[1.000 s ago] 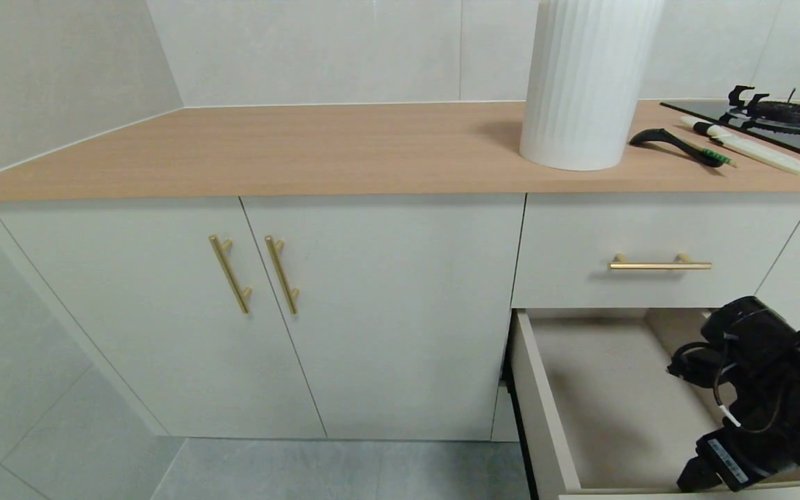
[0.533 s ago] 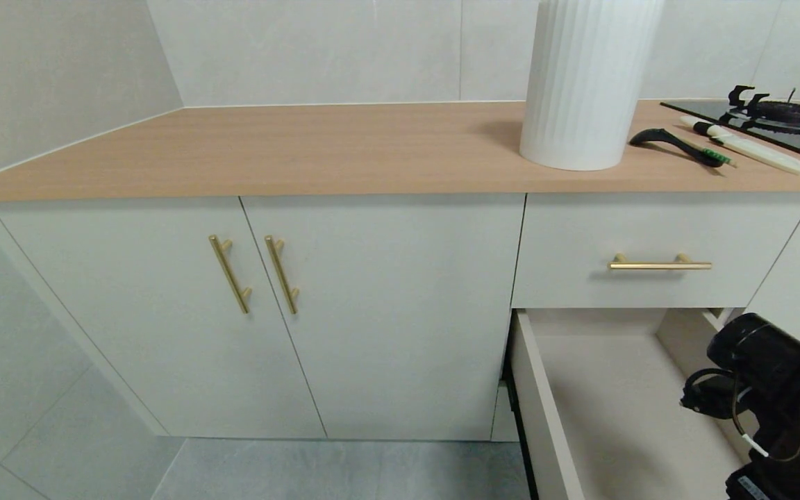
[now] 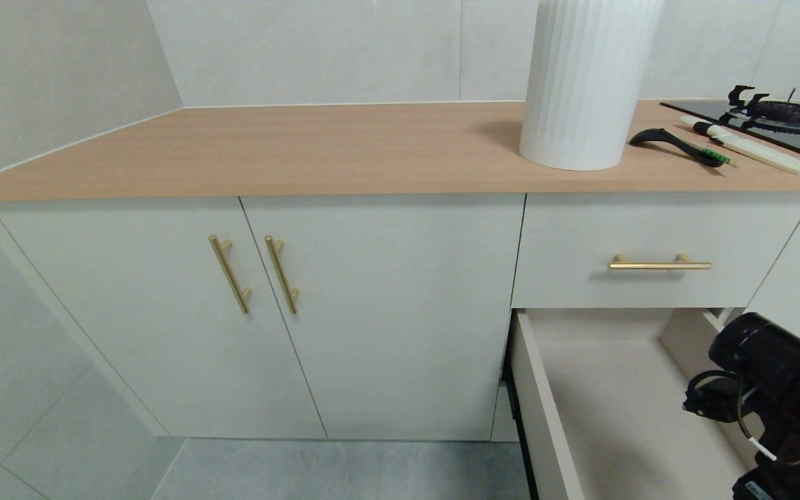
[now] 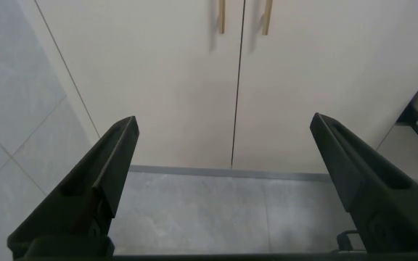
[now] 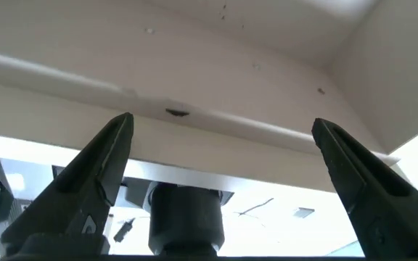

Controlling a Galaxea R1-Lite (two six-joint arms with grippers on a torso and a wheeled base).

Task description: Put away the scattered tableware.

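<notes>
On the wooden counter (image 3: 303, 149) at the right lie a black scoop (image 3: 674, 144), a green pair of chopsticks (image 3: 716, 155) and a long white utensil with a black band (image 3: 747, 146). Below them the lower drawer (image 3: 546, 417) stands pulled out, its pale floor bare. My right arm (image 3: 768, 368) hangs over the drawer's right side. Its gripper (image 5: 222, 123) is open, fingers spread wide, facing an inner wall of the drawer and holding nothing. My left gripper (image 4: 222, 123) is also open and holds nothing; it points at the double cabinet doors (image 4: 238, 80) and the grey floor.
A tall white ribbed container (image 3: 584, 83) stands on the counter beside the utensils. A black gas stove (image 3: 782, 114) sits at the far right. The upper drawer with a gold handle (image 3: 659, 264) is closed. Two doors with gold handles (image 3: 254, 274) are closed at the left.
The lower drawer has come further out; its front edge has left the bottom of the view. My right arm moved right with it and is still moving.
</notes>
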